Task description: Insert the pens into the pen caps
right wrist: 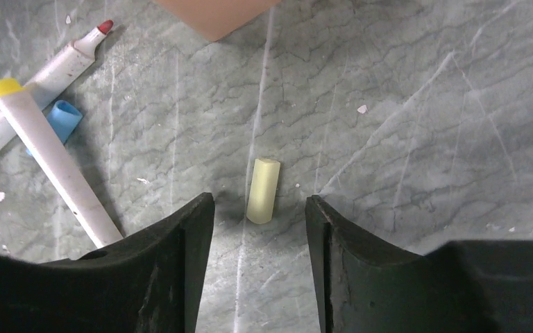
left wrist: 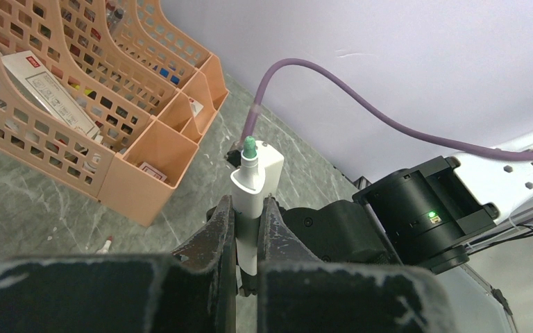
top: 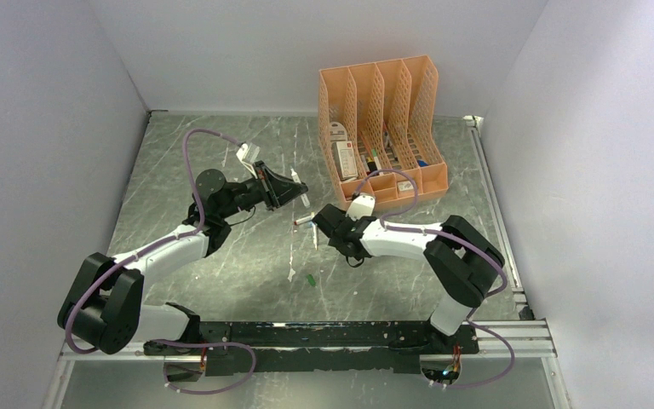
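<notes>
- The organiser (top: 383,128) stands at the back of the table; everything else lies on its near side.
- The left gripper (left wrist: 248,208), left of the organiser and lifted off the table, is pinching the green pen (left wrist: 250,184) by its barrel, bare tip up.
- The right gripper (right wrist: 258,205), just in front of the organiser's near corner, is spread wide and low over the table, gripping nothing.
- The yellow pen (right wrist: 48,159) and red pen (right wrist: 41,76) lie crossed just left of that gripper, both uncapped.
- The yellow cap (right wrist: 263,190) lies loose between the right fingers, apart from both.
- The blue cap (right wrist: 62,118) rests against the yellow pen.
- The green cap (top: 311,279), as it seems, lies farther forward, towards the arm bases.
- Judgement: no pen shows a cap, so every insertion is left.
</notes>
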